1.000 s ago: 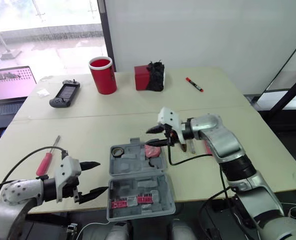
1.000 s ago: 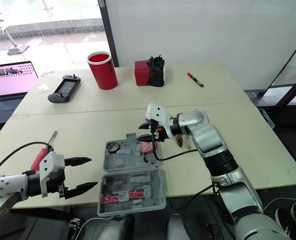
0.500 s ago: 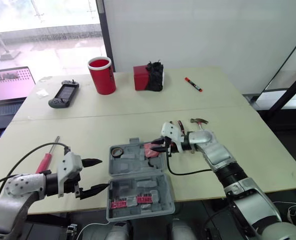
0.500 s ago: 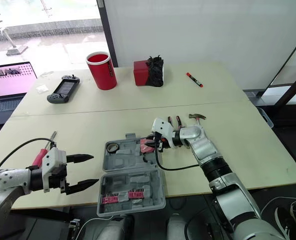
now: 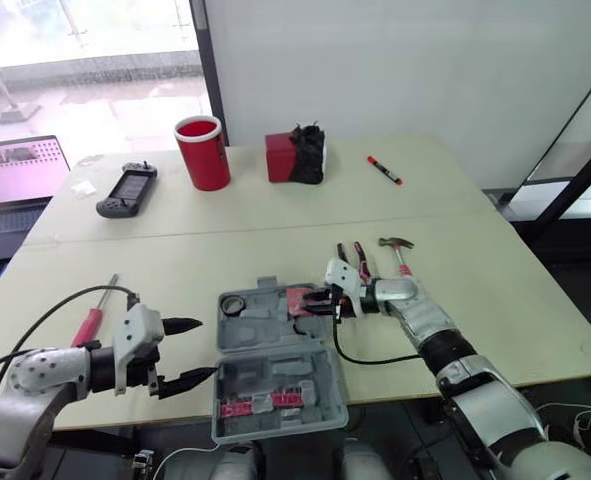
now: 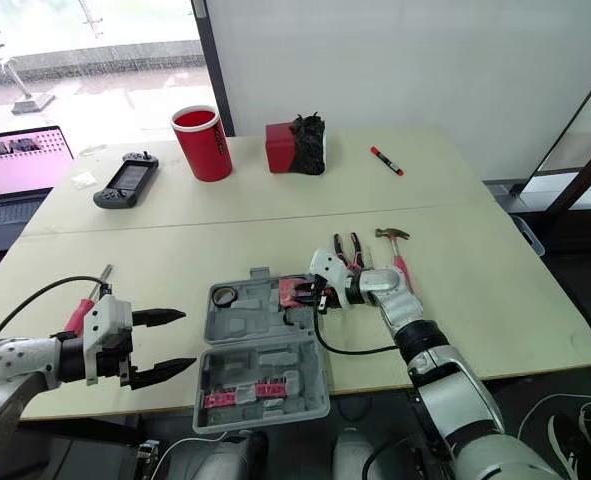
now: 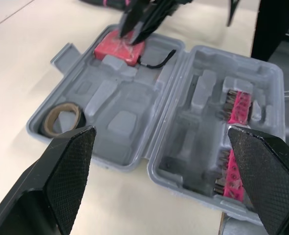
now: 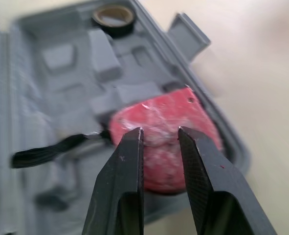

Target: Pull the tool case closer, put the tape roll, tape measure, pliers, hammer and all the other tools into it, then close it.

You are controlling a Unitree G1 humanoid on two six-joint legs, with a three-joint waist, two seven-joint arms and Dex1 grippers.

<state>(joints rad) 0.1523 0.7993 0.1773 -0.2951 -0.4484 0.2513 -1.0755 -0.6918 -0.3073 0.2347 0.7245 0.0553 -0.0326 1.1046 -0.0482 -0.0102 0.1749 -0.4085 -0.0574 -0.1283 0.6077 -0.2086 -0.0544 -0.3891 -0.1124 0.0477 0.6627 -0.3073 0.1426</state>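
Right end effector: fingers barely parted, tips down on the red tape measure inside the tool case.
Left end effector: spread wide, empty, hovering beside it.

— Open tool case near the counter's front edge. Holds what?
— Tape roll in the far left pocket; red tape measure at the far right corner, right gripper at it.
— Beside it?
— Pliers and hammer just beyond that gripper. Left gripper left of the case, fingers spread wide.
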